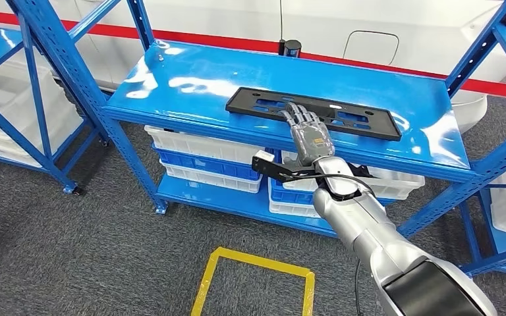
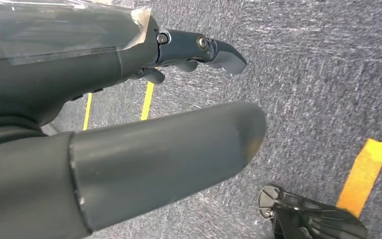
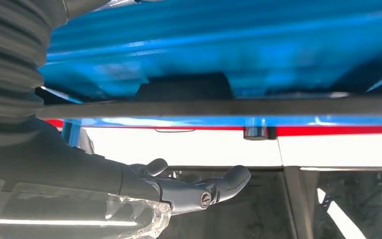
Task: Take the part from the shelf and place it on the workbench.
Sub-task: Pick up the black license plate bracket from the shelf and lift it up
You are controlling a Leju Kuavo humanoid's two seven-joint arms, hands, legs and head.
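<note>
Up top, the blue shelf (image 1: 191, 79) carries the flat black part (image 1: 342, 113) near its front edge. Over the part's front rim the right hand (image 1: 308, 130) lies with fingers (image 1: 296, 113) outstretched, gripping nothing. Above grey carpet, the left hand (image 2: 129, 114) holds nothing, fingers apart.

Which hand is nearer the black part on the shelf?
Right. The right hand has its fingers hovering above the black part's near edge. The left hand hangs over the grey carpet, away from the shelf.
</note>
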